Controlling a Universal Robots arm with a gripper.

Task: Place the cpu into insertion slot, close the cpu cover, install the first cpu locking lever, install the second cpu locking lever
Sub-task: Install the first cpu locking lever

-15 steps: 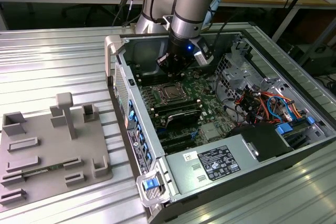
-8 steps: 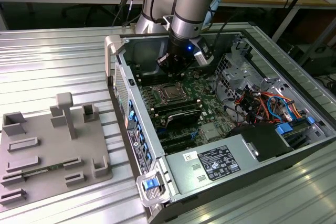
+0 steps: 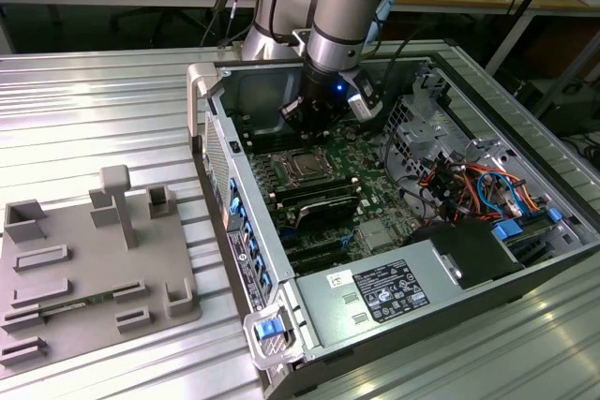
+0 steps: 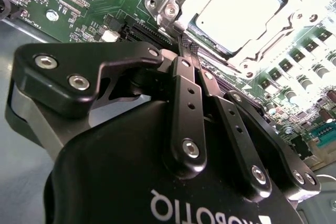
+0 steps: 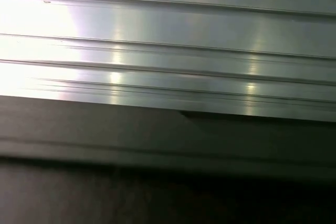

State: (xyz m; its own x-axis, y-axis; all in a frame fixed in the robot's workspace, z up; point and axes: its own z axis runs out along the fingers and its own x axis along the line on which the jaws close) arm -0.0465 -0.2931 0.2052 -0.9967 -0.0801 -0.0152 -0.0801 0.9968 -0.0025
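The cpu [image 4: 236,9] lies with its silver top face up inside the insertion slot on the green motherboard. The silver cpu cover [image 4: 252,56] lies flat around it as a frame. In the exterior view the cpu [image 3: 302,165] sits in the middle of the open computer case, and my gripper [image 3: 307,119] hangs just behind it, low over the board. In the second wrist view my gripper [image 4: 184,45] is shut. Its two black fingers meet at their tips right at one corner of the cover frame, beside a silver screwed corner piece [image 4: 169,10]. Nothing visible is between the fingers.
The case walls [image 3: 202,91] ring the board. Black memory slots [image 3: 319,199], a power supply [image 3: 394,288] and coloured cables [image 3: 469,185] crowd the inside. A grey fixture plate [image 3: 94,269] lies on the ribbed aluminium table [image 5: 168,51] at the exterior view's left.
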